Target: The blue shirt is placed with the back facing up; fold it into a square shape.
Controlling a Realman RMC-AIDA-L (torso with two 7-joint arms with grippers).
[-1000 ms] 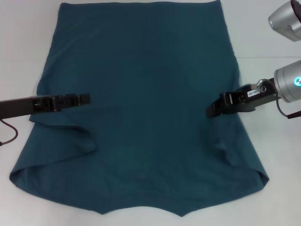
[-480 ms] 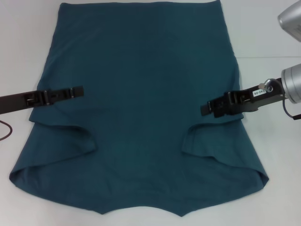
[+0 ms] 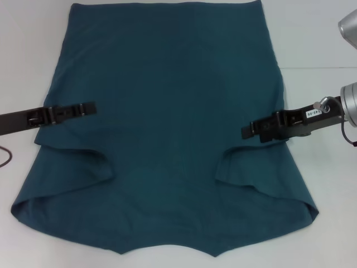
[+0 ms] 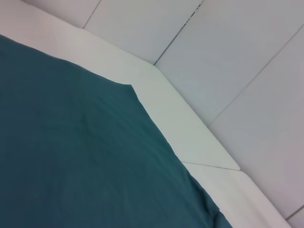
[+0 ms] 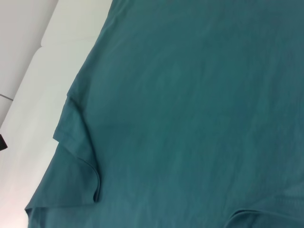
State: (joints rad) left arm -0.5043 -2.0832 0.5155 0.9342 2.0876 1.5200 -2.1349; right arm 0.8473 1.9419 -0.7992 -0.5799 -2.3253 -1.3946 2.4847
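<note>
The blue shirt (image 3: pixel 167 111) lies spread on the white table (image 3: pixel 22 61), plain side up, with its hem at the far edge. Both sleeves are folded inward onto the body: the left sleeve (image 3: pixel 78 167) and the right sleeve (image 3: pixel 251 167) form flaps on the near half. My left gripper (image 3: pixel 91 107) reaches in low over the shirt's left edge. Over the right edge hovers my right gripper (image 3: pixel 245 132), just above the folded right sleeve. Neither holds cloth that I can see. Both wrist views show the shirt (image 4: pixel 71 156) (image 5: pixel 190 95) and table.
White table surface borders the shirt on the left and right. A dark cable (image 3: pixel 4 157) lies at the left edge. A table corner and a seam between panels (image 4: pixel 209 164) show past the shirt's edge. Grey arm housings (image 3: pixel 348 25) hang at the far right.
The right sleeve, held up at the edge before, now lies folded inward on the shirt. The right gripper has drawn back slightly right. The left gripper has barely moved.
</note>
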